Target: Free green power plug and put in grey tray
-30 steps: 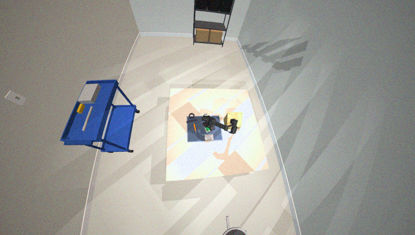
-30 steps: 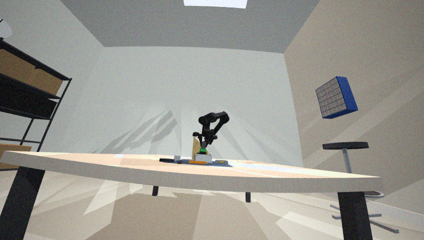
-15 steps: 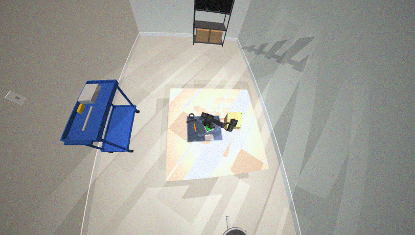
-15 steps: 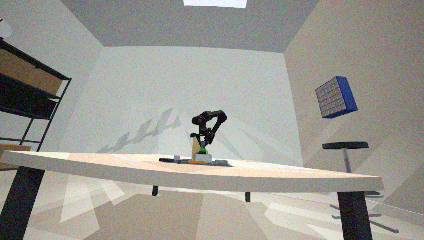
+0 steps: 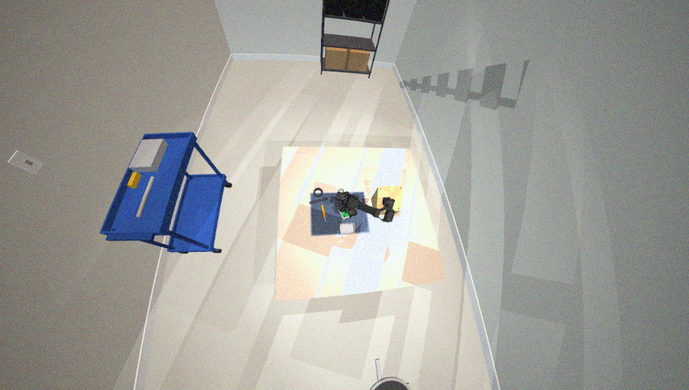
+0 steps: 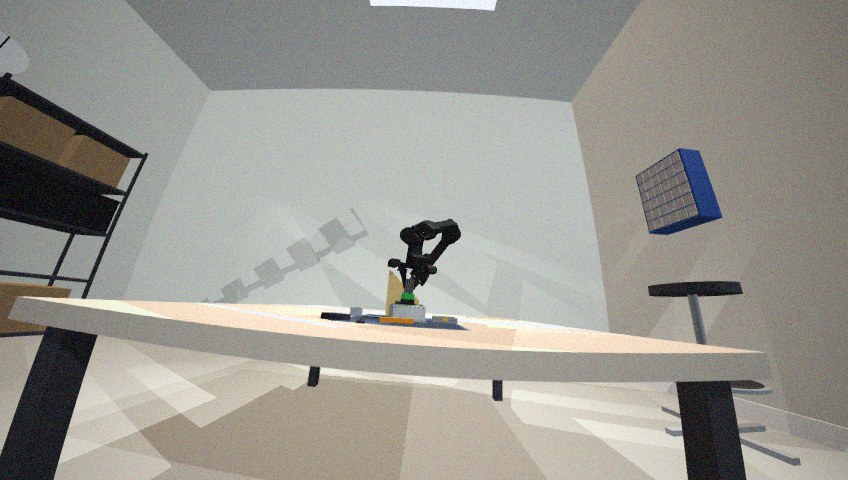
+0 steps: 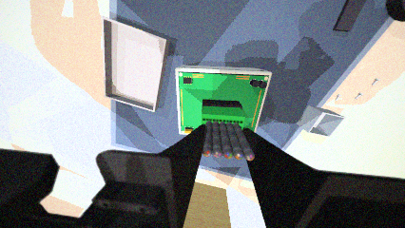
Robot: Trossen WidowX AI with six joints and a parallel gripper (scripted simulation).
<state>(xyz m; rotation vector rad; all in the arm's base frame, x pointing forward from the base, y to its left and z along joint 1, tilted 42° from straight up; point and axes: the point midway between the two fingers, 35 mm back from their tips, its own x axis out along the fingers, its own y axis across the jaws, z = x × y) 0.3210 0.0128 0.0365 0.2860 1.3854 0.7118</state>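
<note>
The green plug point(image 7: 223, 114) point(image 6: 407, 296), with several dark wires, sits at the socket of the green circuit board point(image 7: 192, 95) point(image 5: 344, 215). A dark strip shows along the plug's far side; whether it is seated or loosened I cannot tell. My gripper point(image 7: 223, 130) point(image 6: 408, 292) is shut on the plug, one black finger at each end, partly hiding it and the board's near edge. The board lies on a pale block point(image 6: 408, 311). The grey tray point(image 7: 135, 66) point(image 5: 346, 227) is beside the board, to its left in the wrist view, with nothing in it.
On the blue mat point(image 7: 204, 28) point(image 5: 322, 228) lie an orange tool point(image 5: 323, 211) point(image 6: 396, 320) and a dark bar point(image 5: 318, 200) point(image 7: 349, 14). A black ring point(image 5: 317, 192) lies at its corner. A small grey open box point(image 7: 327, 123) is right of the board. A yellow panel point(image 5: 393, 192) stands near the arm's base.
</note>
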